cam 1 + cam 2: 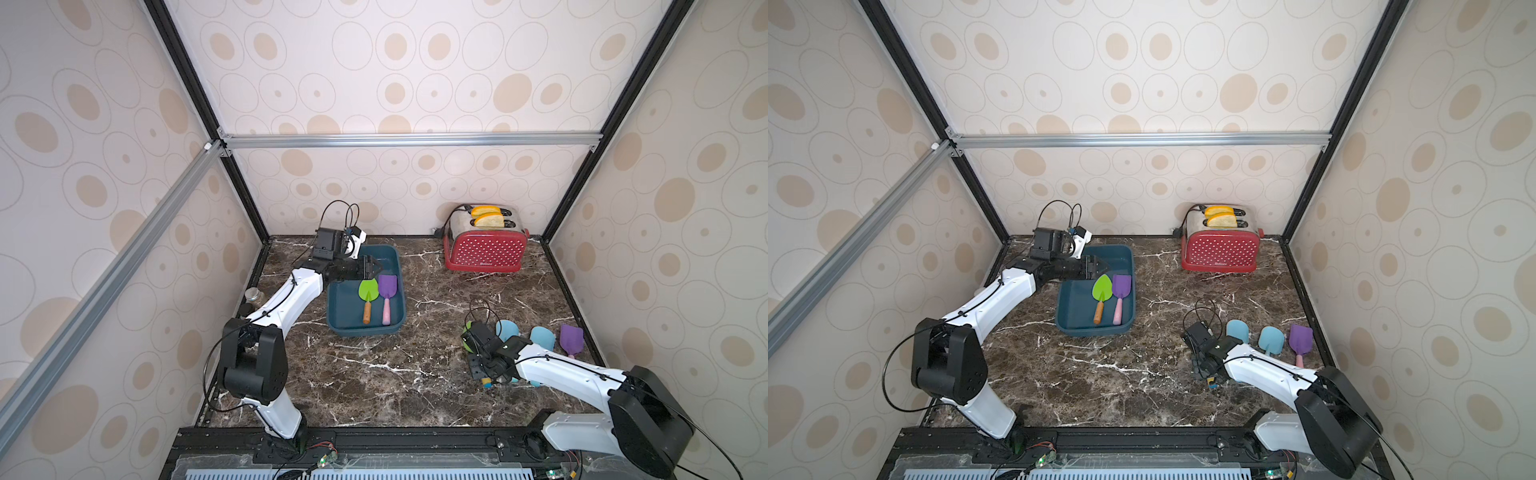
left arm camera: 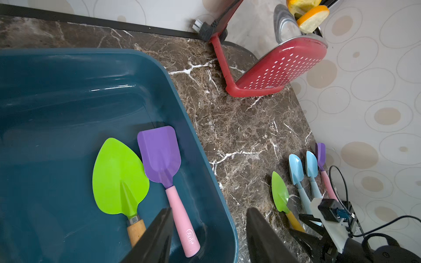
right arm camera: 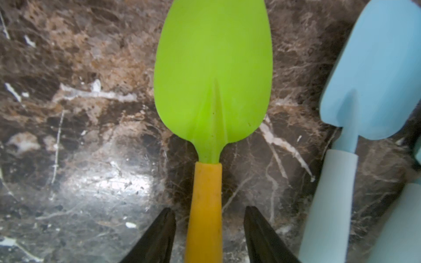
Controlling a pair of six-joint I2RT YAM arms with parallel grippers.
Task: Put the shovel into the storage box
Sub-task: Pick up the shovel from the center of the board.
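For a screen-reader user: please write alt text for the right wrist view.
A green shovel with a yellow handle lies on the dark marble tabletop, its handle between the open jaws of the right gripper, a gap on each side. A light blue shovel lies beside it.

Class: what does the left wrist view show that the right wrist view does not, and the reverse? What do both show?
Left wrist only: dark teal plastic storage box holding a green-bladed wooden-handled shovel and a purple-bladed pink-handled shovel; red dotted toaster. Right wrist only: clear sight of right gripper, black fingers apart, flanking the yellow handle. Both: green-bladed yellow-handled shovel beside a light blue plastic shovel on the marble table.
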